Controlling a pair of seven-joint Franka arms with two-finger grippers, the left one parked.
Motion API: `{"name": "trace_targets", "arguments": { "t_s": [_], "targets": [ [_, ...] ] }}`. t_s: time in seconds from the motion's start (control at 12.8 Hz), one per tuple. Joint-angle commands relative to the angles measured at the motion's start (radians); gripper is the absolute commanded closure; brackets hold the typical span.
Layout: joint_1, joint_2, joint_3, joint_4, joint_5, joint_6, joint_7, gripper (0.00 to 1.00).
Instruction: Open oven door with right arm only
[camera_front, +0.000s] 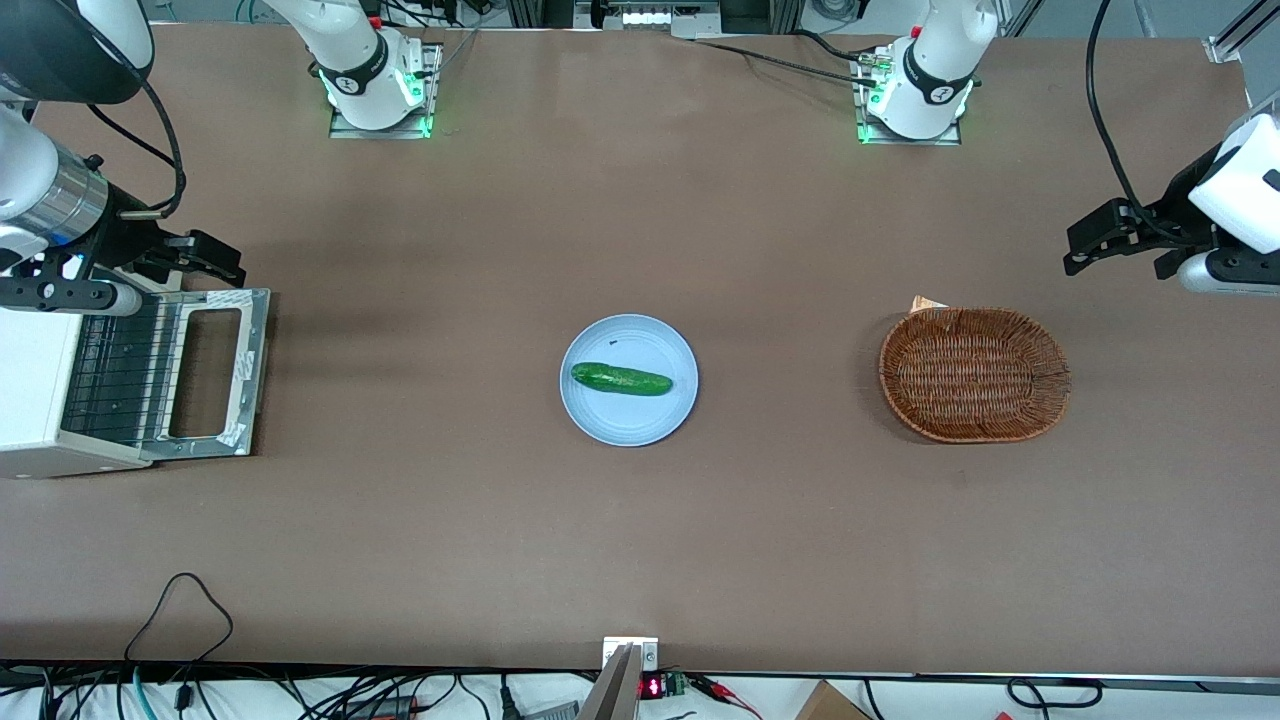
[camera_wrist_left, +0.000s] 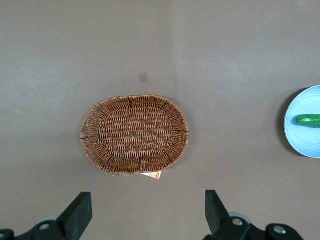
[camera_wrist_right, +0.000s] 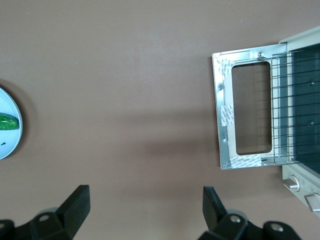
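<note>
Oven door (camera_front: 205, 375) down flat on table (camera_front: 640, 520), in front of white oven (camera_front: 40, 395) at working arm's end; wire rack exposed. Task apparently done; only retreat left.

Gripper (camera_front: 205, 258) of right arm (camera_front: 40, 200) hovering high above bare table beside door's free edge, fingers spread, holding nothing.

No readable brand or writing; tape patches on door blank, knob markings too small.
</note>
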Motion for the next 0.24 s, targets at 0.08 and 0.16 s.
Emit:
{"name": "trace_targets", "arguments": {
  "t_s": [0.08, 0.16],
  "targets": [
    [0.002, 0.000, -0.001, 0.011, 0.009, -0.010, 0.003, 0.00],
    [0.001, 0.000, -0.001, 0.013, 0.009, -0.010, 0.000, 0.00]
  ]
}}
